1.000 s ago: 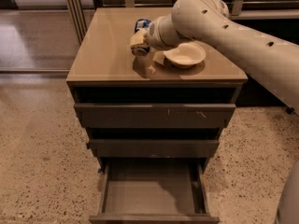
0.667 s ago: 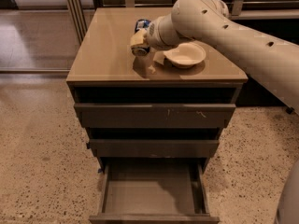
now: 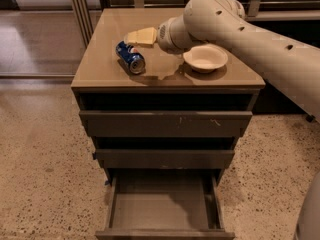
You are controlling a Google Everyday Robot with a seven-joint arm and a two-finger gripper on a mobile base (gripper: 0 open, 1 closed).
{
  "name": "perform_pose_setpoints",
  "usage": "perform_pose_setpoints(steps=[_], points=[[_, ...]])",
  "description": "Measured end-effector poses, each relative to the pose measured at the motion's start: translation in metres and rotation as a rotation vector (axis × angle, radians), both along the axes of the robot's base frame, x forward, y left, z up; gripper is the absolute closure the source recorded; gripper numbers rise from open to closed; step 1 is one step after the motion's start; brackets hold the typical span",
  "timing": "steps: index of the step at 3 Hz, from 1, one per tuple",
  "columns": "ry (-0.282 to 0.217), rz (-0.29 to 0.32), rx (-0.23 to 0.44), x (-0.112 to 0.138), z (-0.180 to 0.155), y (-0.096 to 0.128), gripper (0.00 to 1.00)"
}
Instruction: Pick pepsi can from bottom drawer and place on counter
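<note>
Nearest the viewer, the bottom drawer (image 3: 160, 206) of a grey-brown cabinet stands pulled out over a speckled floor (image 3: 40, 159), showing a flat bare floor and low side walls. Above it, two upper drawers (image 3: 165, 124) show only their flat fronts. On top lies the counter (image 3: 102, 66), a smooth glossy tan surface with a thin darker edge. The pepsi can (image 3: 131, 57) lies on its side on the counter, left of centre, set at an angle so that its silver round end faces forward and to the right. Its body is deep blue with white and red markings. To the right of the can, well apart from it, sits a cream paper bowl (image 3: 205, 58), upright and wider than the can. Just behind the can's far end is the cream gripper (image 3: 139, 36), pointing left at the tip of a thick beige arm (image 3: 240, 29) that reaches in from the right. The gripper is open, but whether it touches the can cannot be told.
</note>
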State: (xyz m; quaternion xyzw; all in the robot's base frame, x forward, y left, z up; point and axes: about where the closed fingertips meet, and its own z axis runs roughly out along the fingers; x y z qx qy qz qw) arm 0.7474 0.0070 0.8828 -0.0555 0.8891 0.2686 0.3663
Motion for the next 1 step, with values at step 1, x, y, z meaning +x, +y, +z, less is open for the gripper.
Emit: perform_pose_setpoints(steps=[1], points=[[0.000,0.000,0.000,0.0000,0.0000,0.0000,0.00]])
